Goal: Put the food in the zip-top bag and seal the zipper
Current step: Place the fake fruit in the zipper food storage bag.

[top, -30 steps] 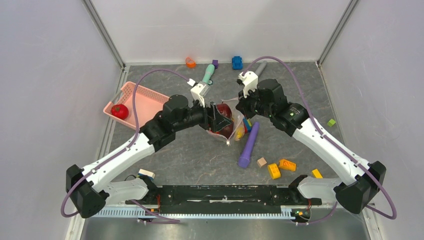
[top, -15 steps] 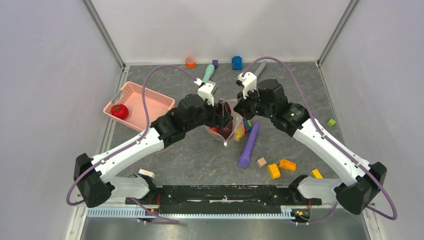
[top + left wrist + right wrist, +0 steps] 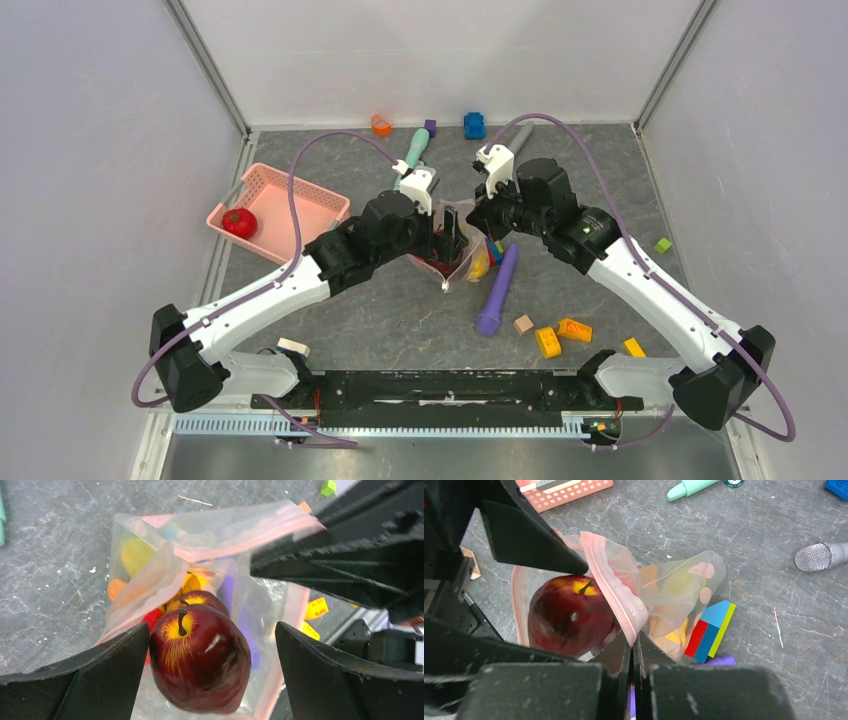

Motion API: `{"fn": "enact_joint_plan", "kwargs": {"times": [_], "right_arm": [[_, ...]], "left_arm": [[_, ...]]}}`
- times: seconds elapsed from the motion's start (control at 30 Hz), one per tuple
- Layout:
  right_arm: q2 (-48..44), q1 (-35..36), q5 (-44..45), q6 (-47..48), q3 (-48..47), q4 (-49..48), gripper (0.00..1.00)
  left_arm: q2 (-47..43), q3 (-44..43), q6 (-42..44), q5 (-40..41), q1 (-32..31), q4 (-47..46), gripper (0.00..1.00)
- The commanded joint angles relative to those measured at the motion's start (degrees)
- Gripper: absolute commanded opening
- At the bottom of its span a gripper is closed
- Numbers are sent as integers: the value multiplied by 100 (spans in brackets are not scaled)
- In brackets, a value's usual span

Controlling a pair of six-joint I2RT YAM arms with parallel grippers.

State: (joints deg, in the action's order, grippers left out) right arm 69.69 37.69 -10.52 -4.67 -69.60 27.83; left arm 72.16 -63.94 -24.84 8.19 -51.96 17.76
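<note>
The zip-top bag (image 3: 457, 262) stands at the table's middle with its mouth open upward. My right gripper (image 3: 481, 226) is shut on the bag's pink zipper strip (image 3: 616, 587) and holds that edge up; the jaws (image 3: 634, 642) are pressed together. My left gripper (image 3: 445, 232) is open over the mouth. A dark maroon apple (image 3: 200, 660) sits between its fingers (image 3: 211, 626), inside the mouth, with a gap on the right side. It also shows in the right wrist view (image 3: 566, 617). Yellow, orange and red food (image 3: 135, 555) lies deeper in the bag. A red tomato (image 3: 239, 222) lies in the pink basket (image 3: 290, 205). I cannot make out the slider tab.
A purple stick (image 3: 497, 290) and a multicoloured block (image 3: 709, 630) lie just right of the bag. Yellow and orange blocks (image 3: 560, 335) lie at the front right. A teal marker (image 3: 416, 148), a microphone (image 3: 821, 556) and small blocks lie at the back.
My left gripper moved right with the apple to the bag's mouth and opened; the apple now sits lower, inside the mouth. My right gripper kept its hold on the bag's edge.
</note>
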Motion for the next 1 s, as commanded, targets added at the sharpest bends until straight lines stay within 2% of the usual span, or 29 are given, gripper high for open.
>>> {"fn": "enact_joint_plan", "kwargs": {"times": [0.0,0.13,0.23,0.37,0.43,0.5,0.7,0.83,0.87,0.9,0.93,0.97], "right_arm": [[-165,-25,-76,-9,-89,-229,0],[-136,-30,-93,-1,-89,-232,0],[-124,-25,-93,-1,-88,-231,0],[-138,-26,-107,-5,-80,-232,0],[-151,-25,-103,-2,-83,-232,0],[-156,-26,-113,-14,-72,-235,0],[-105,-25,-158,-43,-56,-232,0],[-112,-25,-159,-60,-36,-235,0],[-109,-26,-155,-55,-28,-231,0],[-113,-23,-148,-67,-32,-233,0],[-120,-21,-140,-63,-19,-219,0],[-126,-26,-129,-67,-12,-217,0]], "left_arm": [[-511,-252,190,-345,-112,147,100],[-1095,-170,56,-496,-129,246,100],[-1506,-59,-70,-314,-129,385,100],[-1866,45,-205,782,-123,1047,100],[-1883,47,-405,1554,-129,1597,100],[-1812,49,-599,1967,-129,1993,100],[-1552,405,-912,1660,-129,1819,90],[-1329,575,-1075,1371,-127,1339,87],[-1229,569,-1090,1353,-127,1296,84],[-1148,532,-1113,1392,-127,1298,76],[-1060,487,-1159,1465,-129,1337,68],[-1008,452,-1193,1530,-126,1386,53]]}}
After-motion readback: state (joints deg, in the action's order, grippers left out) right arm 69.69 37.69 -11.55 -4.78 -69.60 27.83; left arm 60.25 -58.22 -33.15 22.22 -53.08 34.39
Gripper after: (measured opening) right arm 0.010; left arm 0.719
